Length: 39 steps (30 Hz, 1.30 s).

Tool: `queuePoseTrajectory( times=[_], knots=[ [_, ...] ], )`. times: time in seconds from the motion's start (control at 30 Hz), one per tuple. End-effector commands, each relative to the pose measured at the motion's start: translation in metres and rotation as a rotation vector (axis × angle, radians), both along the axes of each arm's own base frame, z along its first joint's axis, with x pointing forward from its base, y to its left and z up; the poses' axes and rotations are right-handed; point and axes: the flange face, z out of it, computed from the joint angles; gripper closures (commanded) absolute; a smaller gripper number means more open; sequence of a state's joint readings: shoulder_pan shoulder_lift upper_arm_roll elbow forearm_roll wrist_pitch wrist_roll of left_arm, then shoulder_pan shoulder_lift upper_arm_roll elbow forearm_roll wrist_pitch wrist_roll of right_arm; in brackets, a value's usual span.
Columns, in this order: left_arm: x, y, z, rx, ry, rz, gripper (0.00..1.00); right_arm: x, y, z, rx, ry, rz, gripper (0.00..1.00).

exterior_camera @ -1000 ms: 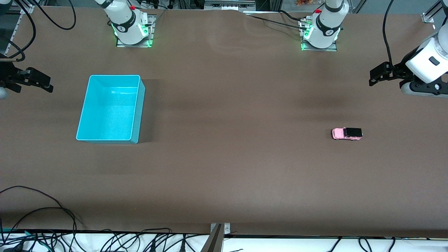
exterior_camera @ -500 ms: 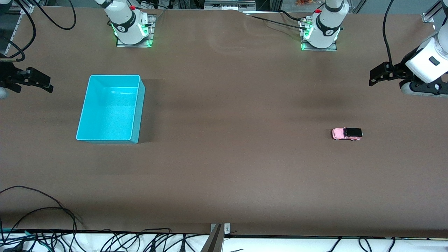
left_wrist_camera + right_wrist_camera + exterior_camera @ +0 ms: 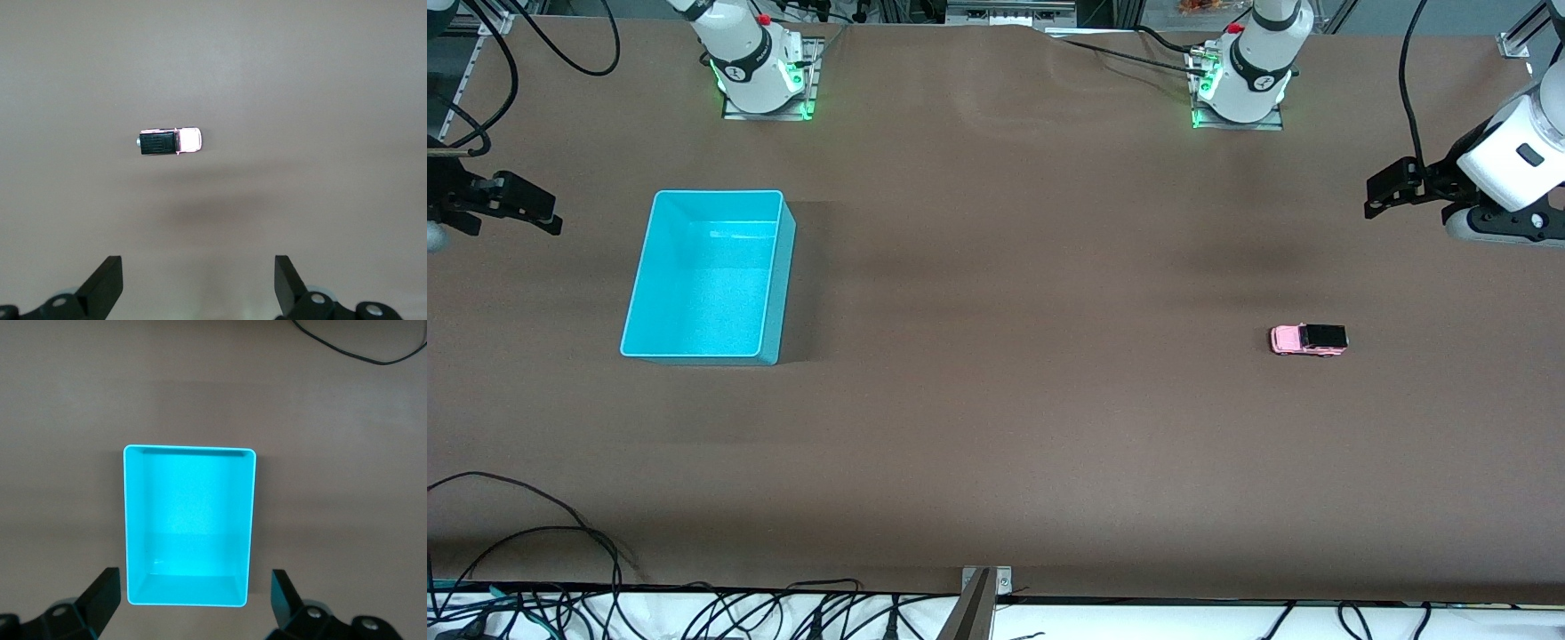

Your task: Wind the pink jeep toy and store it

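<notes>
The pink jeep toy (image 3: 1308,340), pale pink with a black roof, stands alone on the brown table toward the left arm's end; it also shows in the left wrist view (image 3: 170,141). The turquoise bin (image 3: 768,267) stands empty toward the right arm's end and shows in the right wrist view (image 3: 189,452). My left gripper (image 3: 1380,191) hangs open and empty, high over the table near the jeep. My right gripper (image 3: 538,213) hangs open and empty, high beside the bin (image 3: 196,600).
The two arm bases (image 3: 760,67) (image 3: 1240,76) stand along the table's edge farthest from the front camera. Black cables (image 3: 534,533) lie along the nearest edge. A cable (image 3: 360,350) lies near the bin in the right wrist view.
</notes>
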<state>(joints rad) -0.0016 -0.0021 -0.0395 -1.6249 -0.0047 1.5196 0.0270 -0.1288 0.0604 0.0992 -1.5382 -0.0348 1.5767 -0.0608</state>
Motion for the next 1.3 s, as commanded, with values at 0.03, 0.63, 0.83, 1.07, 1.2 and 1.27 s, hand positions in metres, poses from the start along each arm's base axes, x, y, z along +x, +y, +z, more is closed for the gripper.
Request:
queuePoseTrajectory(
  times=[0.03, 0.63, 0.83, 1.07, 1.2, 1.27],
  knots=[
    [0.0034, 0.0025, 0.0057, 0.005, 0.007, -0.016, 0.0, -0.0028, 0.0005, 0.0001, -0.001, 0.003, 0.015, 0.0],
    [0.0034, 0.0025, 0.005, 0.006, 0.008, -0.015, 0.0, -0.0028, 0.0005, 0.0001, -0.001, 0.003, 0.015, 0.0],
    [0.0036, 0.0033, 0.004, 0.006, 0.012, -0.013, 0.0, -0.0029, 0.0005, -0.0001, -0.001, 0.005, 0.015, 0.0],
    [0.0022, 0.0025, 0.0031, 0.006, 0.024, -0.015, 0.0, -0.0029, 0.0003, 0.0, -0.002, 0.005, 0.015, 0.0],
    [0.0026, 0.0075, 0.0021, 0.005, 0.027, -0.01, 0.0, -0.0029, 0.0003, 0.0, -0.002, 0.005, 0.015, 0.0],
    [0.0043, 0.0082, -0.0005, 0.004, 0.032, -0.01, 0.0, -0.0029, 0.0005, -0.0001, -0.001, 0.005, 0.015, 0.0]
  ],
)
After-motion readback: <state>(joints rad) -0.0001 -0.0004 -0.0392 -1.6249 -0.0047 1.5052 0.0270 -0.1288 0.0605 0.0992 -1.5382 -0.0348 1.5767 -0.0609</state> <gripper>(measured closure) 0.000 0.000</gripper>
